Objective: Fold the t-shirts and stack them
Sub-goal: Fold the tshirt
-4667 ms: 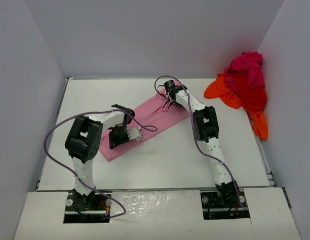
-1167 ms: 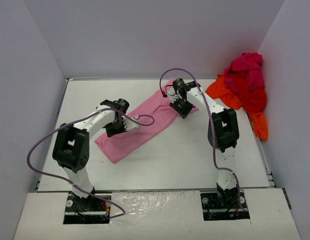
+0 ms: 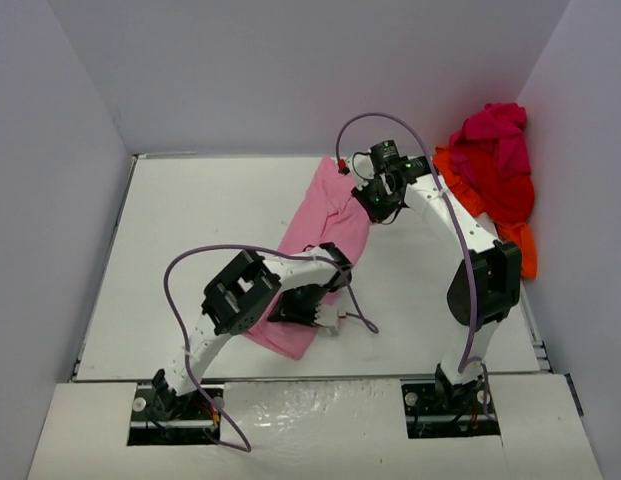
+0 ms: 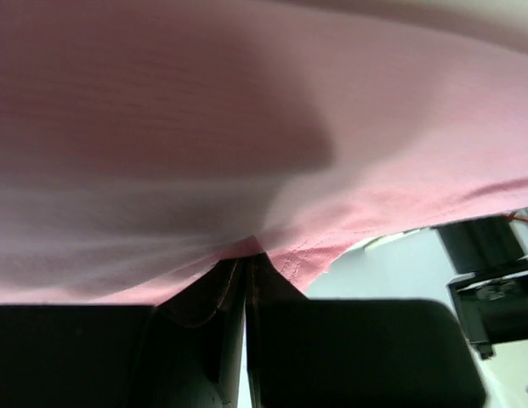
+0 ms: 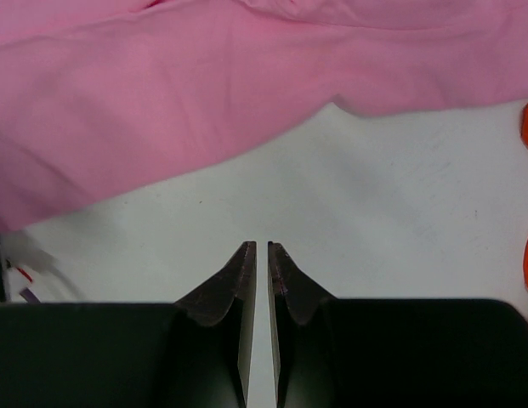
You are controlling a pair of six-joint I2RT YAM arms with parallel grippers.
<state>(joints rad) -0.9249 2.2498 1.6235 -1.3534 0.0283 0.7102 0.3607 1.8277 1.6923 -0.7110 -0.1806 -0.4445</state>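
The left claw (image 4: 246, 257) is clamped tight on the near end of the pink shirt (image 3: 328, 215), a long strip across mid-table (image 3: 190, 240). The right claw (image 5: 261, 249) hovers just beside its far end, nearly closed, empty. Other shirts (image 3: 495, 165) are heaped far right.

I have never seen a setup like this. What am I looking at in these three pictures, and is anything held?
Two robot arms, left arm and right arm, are bolted at the near edge of a white table. The wide picture is from a fixed camera above them; the other two are from a camera on each wrist. A pink t-shirt lies across the table; a pile of orange, red and magenta shirts sits far right. The left hand pinches the pink shirt's edge. The right hand is nearly closed, empty, over bare table.
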